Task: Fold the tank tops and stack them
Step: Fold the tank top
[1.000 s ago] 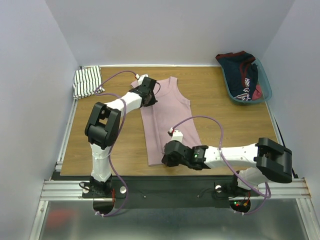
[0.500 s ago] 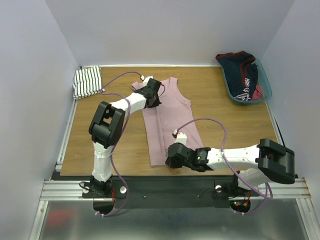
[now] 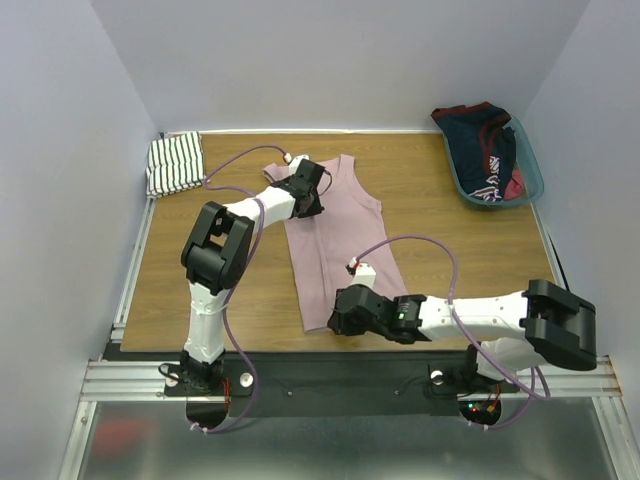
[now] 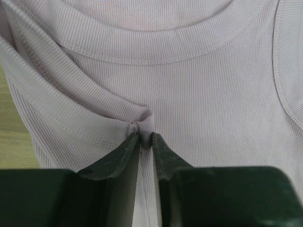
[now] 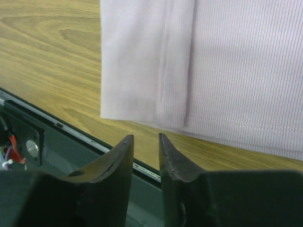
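Note:
The pink-mauve tank top lies flat mid-table, neckline far, its left side folded lengthwise over the middle. My left gripper rests on it near the neckline. In the left wrist view its jaws stand slightly apart, with a puckered fold of the pink cloth loose between the tips. My right gripper sits at the near left hem corner, open and empty, just off the hem. The striped tank top lies neatly folded at the far left corner.
A teal basket holding dark navy-and-red clothing stands at the far right. The table's near edge and metal rail run right under the right gripper. Cables loop above both arms.
Both grippers have parted their jaws. The left one carried the strap and side rightward over the top. The right one has let go of the hem corner, which now lies flat.

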